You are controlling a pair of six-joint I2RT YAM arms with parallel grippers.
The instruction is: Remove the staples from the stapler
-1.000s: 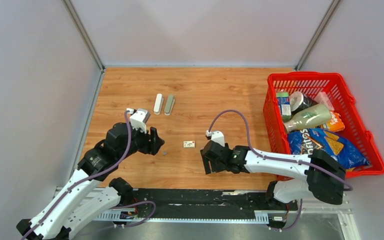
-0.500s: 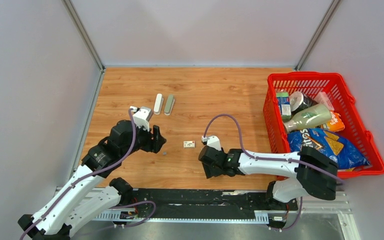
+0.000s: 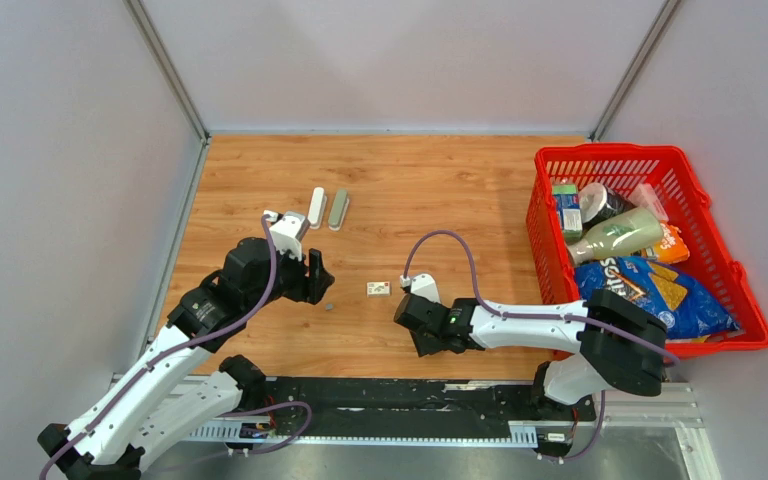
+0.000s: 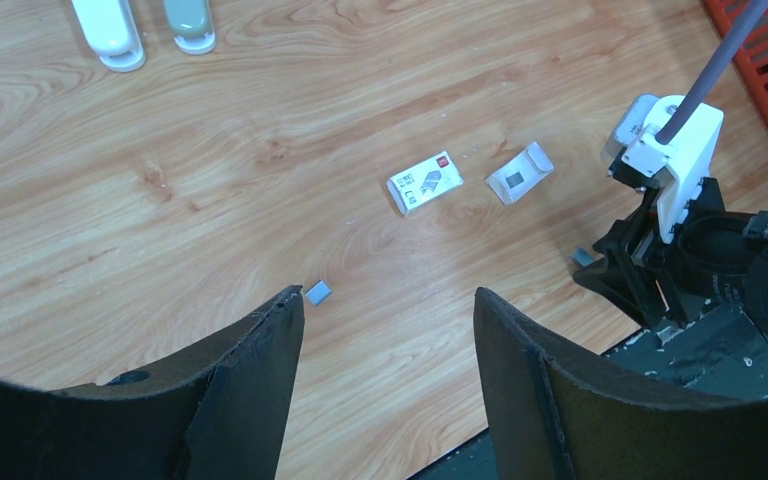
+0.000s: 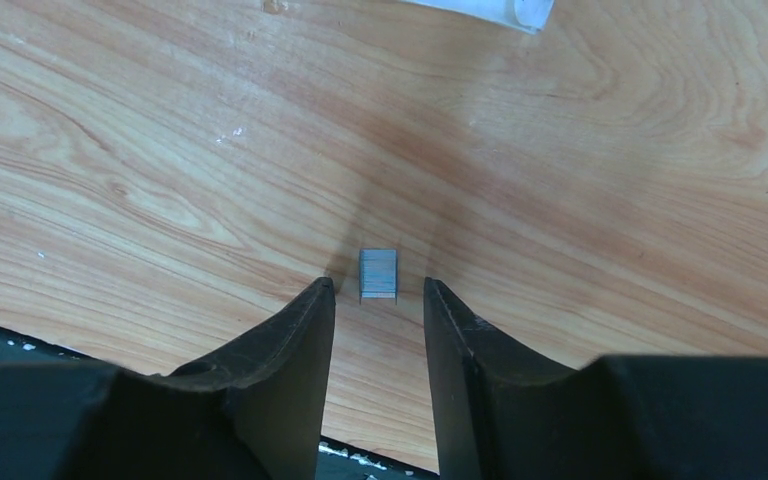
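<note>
Two staplers lie side by side at the back left, a white one [image 3: 316, 207] [image 4: 107, 25] and a grey-green one [image 3: 338, 210] [image 4: 189, 18]. One short grey staples strip [image 3: 329, 305] [image 4: 317, 292] lies on the wood just ahead of my left gripper [image 3: 318, 283] [image 4: 390, 300], beside its left fingertip; that gripper is open and empty. A second staples strip [image 5: 378, 273] [image 4: 583, 257] lies flat on the table just beyond the tips of my right gripper [image 3: 413, 338] [image 5: 378, 290], which is low over the wood with a narrow gap between its fingers, holding nothing.
A small white printed box [image 3: 378, 288] [image 4: 425, 182] lies between the arms, with a white cardboard piece [image 4: 520, 173] beside it. A red basket [image 3: 750, 300] full of groceries stands at the right. The table's near edge is right below the right gripper.
My right gripper has moved down toward the table and begun closing. My left gripper has shifted slightly right and forward.
</note>
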